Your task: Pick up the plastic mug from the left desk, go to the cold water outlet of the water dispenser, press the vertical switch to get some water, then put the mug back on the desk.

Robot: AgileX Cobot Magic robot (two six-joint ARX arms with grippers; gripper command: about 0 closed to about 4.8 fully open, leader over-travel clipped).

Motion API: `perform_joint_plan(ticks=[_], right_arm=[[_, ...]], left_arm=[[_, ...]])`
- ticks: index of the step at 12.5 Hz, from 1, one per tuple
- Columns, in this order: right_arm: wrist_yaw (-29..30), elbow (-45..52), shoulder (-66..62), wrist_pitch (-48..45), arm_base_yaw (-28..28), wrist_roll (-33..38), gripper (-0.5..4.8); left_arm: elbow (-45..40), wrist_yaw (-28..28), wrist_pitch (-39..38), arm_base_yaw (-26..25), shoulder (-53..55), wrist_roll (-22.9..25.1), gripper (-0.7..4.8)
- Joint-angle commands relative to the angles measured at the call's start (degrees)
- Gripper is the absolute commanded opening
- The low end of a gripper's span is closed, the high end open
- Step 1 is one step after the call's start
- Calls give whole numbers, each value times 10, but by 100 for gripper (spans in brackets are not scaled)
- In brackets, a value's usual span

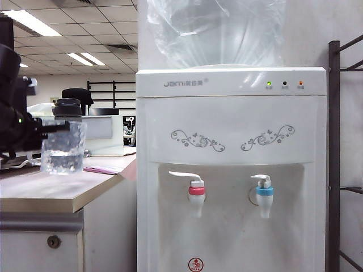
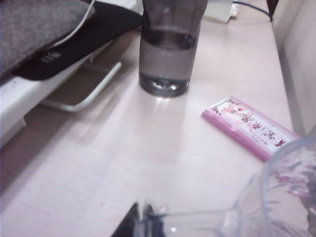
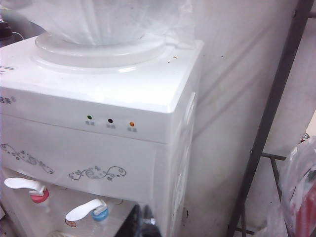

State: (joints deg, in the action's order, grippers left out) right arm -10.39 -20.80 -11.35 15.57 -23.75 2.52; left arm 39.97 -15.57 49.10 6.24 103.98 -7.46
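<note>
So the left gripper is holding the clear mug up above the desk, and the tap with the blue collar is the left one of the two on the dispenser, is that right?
Not quite. The left gripper does hold the plastic mug above the left desk, but the cold water outlet with the blue collar is the right tap on the water dispenser. The red-collared tap is the left one, as the exterior view shows.

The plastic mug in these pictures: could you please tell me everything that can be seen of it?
The plastic mug is clear, with dimpled, hammered-looking walls and a clear loop handle. It looks upright and is held above the left desk, not resting on it, in front of the smoky-grey bottle. The left gripper, shut on its handle, is all that touches it. Any water inside is hard to tell. In the left wrist view its rim and handle show over the pink packet.
</note>
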Motion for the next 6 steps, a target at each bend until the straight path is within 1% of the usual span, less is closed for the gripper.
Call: perform_joint_plan(ticks=[1, 2, 4, 6], right_arm=[[0, -1, 0, -7, 0, 0, -1], [0, -1, 0, -7, 0, 0, -1], [0, -1, 0, -7, 0, 0, -1], [0, -1, 0, -7, 0, 0, -1]], left_arm=[[3, 2, 82, -5, 37, -8, 3], [3, 0, 106, -6, 63, -24, 3], [2, -24, 100, -7, 69, -24, 3], [2, -28, 68, -7, 69, -26, 3]])
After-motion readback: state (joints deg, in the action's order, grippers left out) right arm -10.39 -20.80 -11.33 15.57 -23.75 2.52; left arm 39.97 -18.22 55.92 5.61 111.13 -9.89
